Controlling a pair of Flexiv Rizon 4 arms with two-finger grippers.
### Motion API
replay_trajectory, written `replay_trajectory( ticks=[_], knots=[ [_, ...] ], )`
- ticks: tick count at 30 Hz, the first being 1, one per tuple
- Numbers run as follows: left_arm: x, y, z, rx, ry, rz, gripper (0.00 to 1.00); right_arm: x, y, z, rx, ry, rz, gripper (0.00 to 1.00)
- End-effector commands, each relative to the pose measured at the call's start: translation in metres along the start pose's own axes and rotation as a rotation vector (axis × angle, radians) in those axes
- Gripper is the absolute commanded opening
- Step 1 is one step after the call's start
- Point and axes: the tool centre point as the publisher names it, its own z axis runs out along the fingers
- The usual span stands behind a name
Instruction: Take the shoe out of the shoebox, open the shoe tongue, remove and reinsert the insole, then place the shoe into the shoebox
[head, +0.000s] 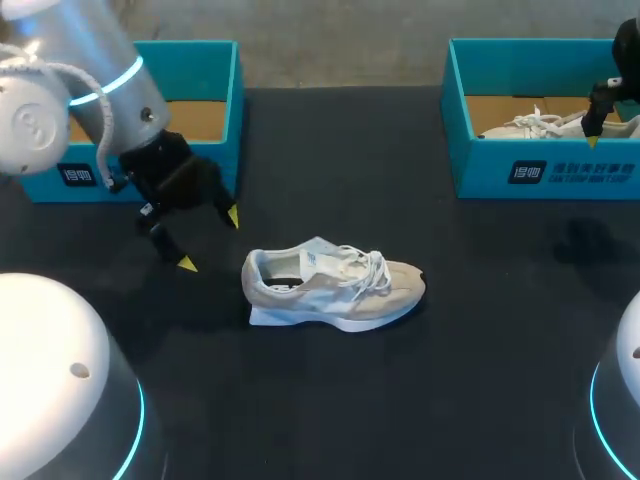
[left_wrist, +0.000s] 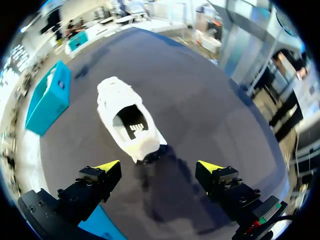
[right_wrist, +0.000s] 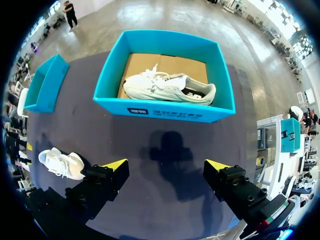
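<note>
A beige and white shoe (head: 335, 285) lies on its sole in the middle of the black table, toe to the right. My left gripper (head: 210, 240) hangs open just left of its heel, touching nothing. In the left wrist view the shoe's (left_wrist: 130, 122) heel opening faces the open gripper (left_wrist: 159, 166), a short way ahead of it. My right gripper (right_wrist: 167, 164) is open and empty, high above the table in front of the right teal shoebox (right_wrist: 165, 107), which holds a second white shoe (right_wrist: 167, 89).
An empty teal shoebox (head: 190, 70) stands at the back left, behind my left arm. The right shoebox (head: 545, 170) sits at the back right, with my right gripper (head: 594, 118) high in front of it. Bare black table surrounds the shoe.
</note>
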Motion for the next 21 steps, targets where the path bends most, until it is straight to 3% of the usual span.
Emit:
replay_trajectory(
  ticks=[1, 12, 17, 21],
  knots=[
    [0.015, 0.012, -0.002, 0.126, -0.119, -0.129, 1.0, 0.0, -0.001, 0.001, -0.002, -0.001, 0.001, 1.0],
    [0.029, 0.027, -0.005, 0.319, -0.226, -0.271, 1.0, 0.0, -0.001, 0.001, -0.002, -0.001, 0.001, 1.0],
    [0.034, 0.039, 0.007, 0.421, -0.246, -0.352, 1.0, 0.0, -0.001, 0.001, -0.002, -0.001, 0.001, 1.0],
    [0.036, 0.045, 0.014, 0.436, -0.247, -0.365, 1.0, 0.0, -0.001, 0.001, -0.002, -0.001, 0.001, 1.0]
  ],
)
